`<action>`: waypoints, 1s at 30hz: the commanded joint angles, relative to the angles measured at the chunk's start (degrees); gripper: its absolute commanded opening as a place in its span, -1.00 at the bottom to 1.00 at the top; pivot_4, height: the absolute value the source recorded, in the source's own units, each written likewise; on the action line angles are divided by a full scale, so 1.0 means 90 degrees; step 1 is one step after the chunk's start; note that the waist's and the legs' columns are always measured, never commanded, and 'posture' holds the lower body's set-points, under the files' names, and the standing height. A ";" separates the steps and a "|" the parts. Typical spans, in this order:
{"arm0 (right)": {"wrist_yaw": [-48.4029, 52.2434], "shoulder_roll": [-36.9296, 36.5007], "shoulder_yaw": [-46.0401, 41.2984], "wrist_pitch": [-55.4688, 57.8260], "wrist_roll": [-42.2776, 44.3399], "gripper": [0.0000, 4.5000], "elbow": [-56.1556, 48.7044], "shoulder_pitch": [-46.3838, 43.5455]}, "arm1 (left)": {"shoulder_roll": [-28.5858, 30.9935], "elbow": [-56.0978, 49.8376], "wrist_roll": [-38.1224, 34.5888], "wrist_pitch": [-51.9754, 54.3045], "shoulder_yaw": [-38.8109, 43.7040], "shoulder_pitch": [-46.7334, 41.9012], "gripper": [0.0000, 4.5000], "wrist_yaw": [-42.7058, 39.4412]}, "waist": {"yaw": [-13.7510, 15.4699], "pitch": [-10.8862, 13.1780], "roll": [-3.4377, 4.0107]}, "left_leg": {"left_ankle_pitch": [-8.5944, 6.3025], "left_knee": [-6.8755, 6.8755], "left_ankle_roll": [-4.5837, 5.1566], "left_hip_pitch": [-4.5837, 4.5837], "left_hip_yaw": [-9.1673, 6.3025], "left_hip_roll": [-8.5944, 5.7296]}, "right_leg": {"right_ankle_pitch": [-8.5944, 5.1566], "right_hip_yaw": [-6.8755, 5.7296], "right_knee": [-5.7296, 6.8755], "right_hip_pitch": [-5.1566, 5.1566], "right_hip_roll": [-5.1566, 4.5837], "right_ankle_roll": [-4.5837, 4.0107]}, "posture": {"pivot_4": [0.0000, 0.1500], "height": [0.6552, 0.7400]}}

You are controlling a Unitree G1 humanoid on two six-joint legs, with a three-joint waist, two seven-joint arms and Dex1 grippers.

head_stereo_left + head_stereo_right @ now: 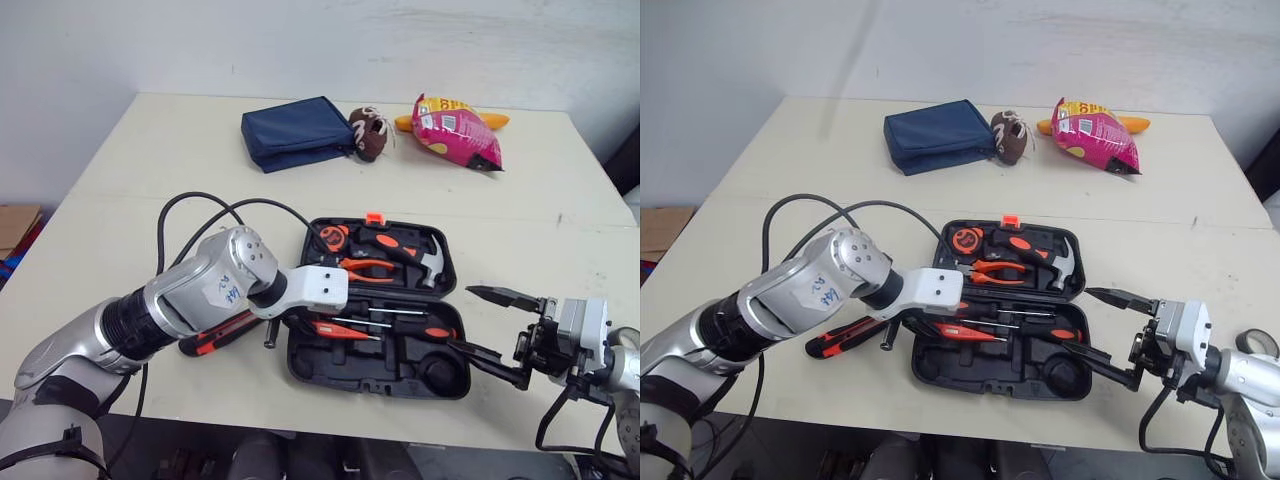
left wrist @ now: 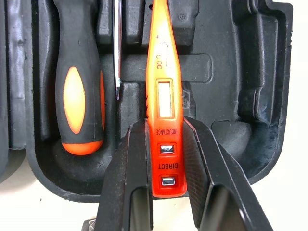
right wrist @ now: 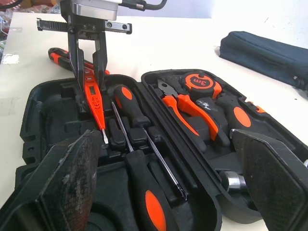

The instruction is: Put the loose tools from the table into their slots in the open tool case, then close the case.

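The black tool case [image 1: 345, 376] lies open near the table's front edge. Its far half holds a tape measure [image 1: 333, 238], pliers [image 1: 370, 268] and a hammer [image 1: 425, 262]. Screwdrivers [image 1: 420, 333] lie in the near half. My left gripper [image 2: 165, 127] is shut on an orange tester pen [image 2: 163, 96], whose tip rests low in the near half beside a black-and-orange screwdriver [image 2: 77, 96]. A red-and-black tool [image 1: 215, 335] lies on the table left of the case. My right gripper [image 1: 462, 317] hangs open just right of the case.
At the back of the table [image 1: 150, 160] lie a navy pouch [image 1: 295, 132], a brown toy shoe [image 1: 368, 132] and a pink snack bag [image 1: 455, 132]. A black cable [image 1: 200, 205] loops over my left arm. The case sits close to the table's front edge.
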 commanded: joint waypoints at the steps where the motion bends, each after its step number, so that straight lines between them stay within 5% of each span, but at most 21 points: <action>1: 0.0045 0.0062 -0.0151 -0.0185 0.0073 1.00 -0.0060 0.0027 | -0.0102 -0.0035 0.0057 0.0077 -0.0059 -0.0059 -0.88 0.0099 | 0.0009 0.0000 0.0000 | 0.0000 0.0001 0.0000 0.0000 0.0000 0.0000 | 0.0000 0.0000 0.0000 0.0000 0.0000 0.0000 | 1.00 1.00; 30: 0.0242 0.0267 -0.0111 -0.0637 0.0030 1.00 0.0226 0.0150 | -0.0082 0.0295 0.0243 -0.0073 -0.0406 0.0083 -0.88 0.0287 | -0.0013 -0.0001 0.0001 | -0.0004 0.0039 0.0005 0.0009 -0.0004 0.0003 | -0.0002 0.0000 0.0032 0.0013 -0.0001 -0.0002 | 1.00 1.00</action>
